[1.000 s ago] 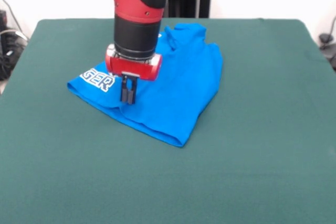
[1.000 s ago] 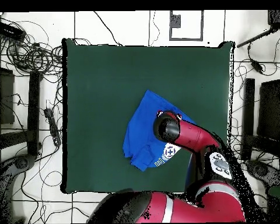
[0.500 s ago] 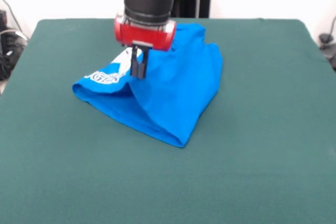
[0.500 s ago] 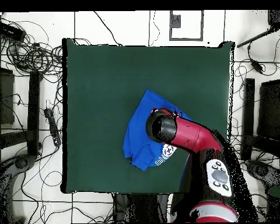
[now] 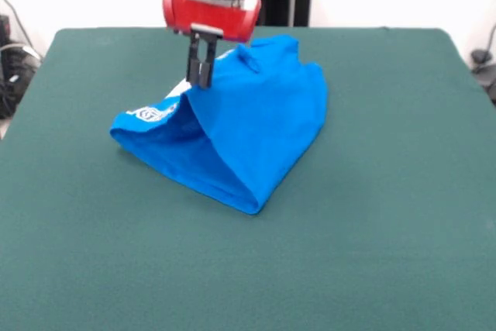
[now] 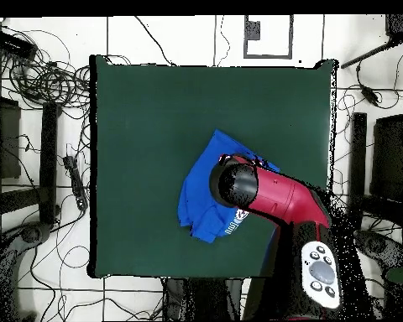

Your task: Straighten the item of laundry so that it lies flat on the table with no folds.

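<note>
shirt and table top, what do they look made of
Shirt: soft thin knit fabric, likely cotton jersey, matte; it drapes in a tent from the shut claw and creases easily. Table: covered in a dark green felt-like cloth, matte and slightly fuzzy, no glare; what lies beneath cannot be seen.

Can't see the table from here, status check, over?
Gripper shut on T-shirt, fabric lifted into a peak. Shirt folded over, not flat; lower edges rest on table. Nothing else in the way.
</note>
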Controlling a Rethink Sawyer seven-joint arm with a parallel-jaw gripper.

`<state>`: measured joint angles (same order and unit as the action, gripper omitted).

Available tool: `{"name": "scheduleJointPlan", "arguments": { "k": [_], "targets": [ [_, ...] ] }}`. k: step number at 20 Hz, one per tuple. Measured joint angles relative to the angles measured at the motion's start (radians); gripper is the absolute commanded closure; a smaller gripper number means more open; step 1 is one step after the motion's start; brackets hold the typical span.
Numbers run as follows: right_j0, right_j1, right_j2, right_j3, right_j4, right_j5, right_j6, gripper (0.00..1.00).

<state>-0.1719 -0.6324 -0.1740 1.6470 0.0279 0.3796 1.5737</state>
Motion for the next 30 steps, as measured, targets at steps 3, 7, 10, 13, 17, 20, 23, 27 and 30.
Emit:
{"name": "scheduleJointPlan", "arguments": {
  "k": [3, 7, 10, 13, 17, 20, 23, 27, 30],
  "targets": [
    [0.003, -0.041, -0.004, 0.007, 0.0, 0.032, 0.0, 1.0],
    [0.003, -0.101, -0.004, 0.016, 0.0, 0.077, 0.0, 1.0],
    [0.002, -0.144, -0.004, 0.021, 0.0, 0.111, 0.0, 1.0],
    [0.002, -0.186, -0.004, 0.026, 0.002, 0.146, 0.0, 1.0],
    [0.002, -0.238, -0.004, 0.03, 0.002, 0.193, 0.0, 1.0],
    [0.002, -0.269, -0.004, 0.03, 0.002, 0.226, 0.0, 1.0],
    [0.002, -0.291, -0.004, 0.03, 0.002, 0.253, 0.0, 1.0],
    [0.0, -0.32, -0.004, 0.03, 0.002, 0.293, 0.0, 1.0],
    [-0.005, -0.341, -0.004, 0.03, 0.002, 0.323, 0.0, 1.0]
  ]
}}
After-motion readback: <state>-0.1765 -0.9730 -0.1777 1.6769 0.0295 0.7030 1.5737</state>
